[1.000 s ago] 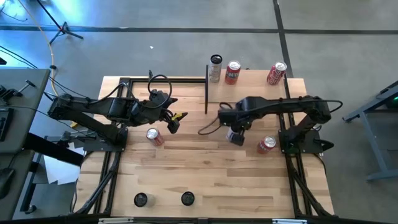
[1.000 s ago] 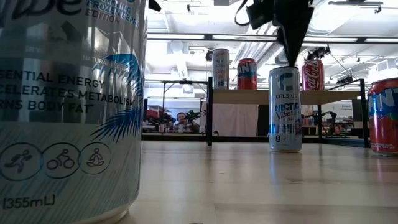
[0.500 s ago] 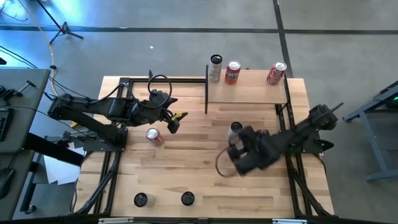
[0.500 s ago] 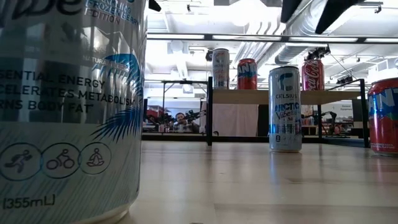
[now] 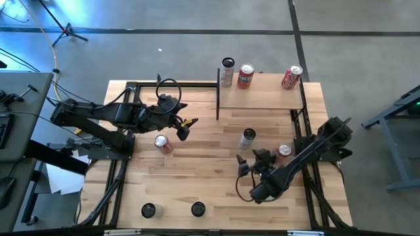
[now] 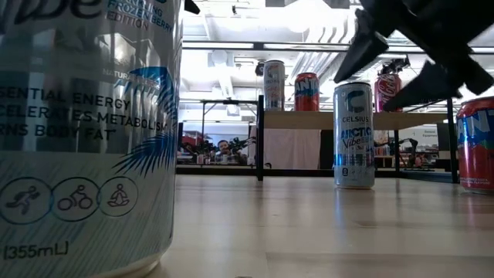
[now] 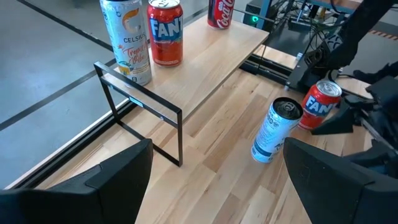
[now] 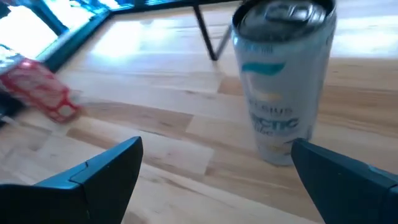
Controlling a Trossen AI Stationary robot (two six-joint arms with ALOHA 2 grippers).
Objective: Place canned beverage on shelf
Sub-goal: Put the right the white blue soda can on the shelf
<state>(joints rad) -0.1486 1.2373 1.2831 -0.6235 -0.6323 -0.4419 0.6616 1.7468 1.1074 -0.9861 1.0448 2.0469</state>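
Celsius Arctic Vibe can (image 6: pixel 354 135) stands free before the right pincer (image 5: pixel 252 162), spread wide.

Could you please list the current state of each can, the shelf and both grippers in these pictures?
Small pale wood shelf with black metal uprights: holds three upright cans.
Slim white Celsius can: upright on shelf.
Red Fanta can: upright on shelf.
Red Coca-Cola can: upright on shelf.
Slim silver Celsius Arctic can: upright on table, free.
Red Fanta can by right arm: upright on table.
Red can near left gripper: on table, free.
Left gripper: open, empty.
Right gripper: open, empty.
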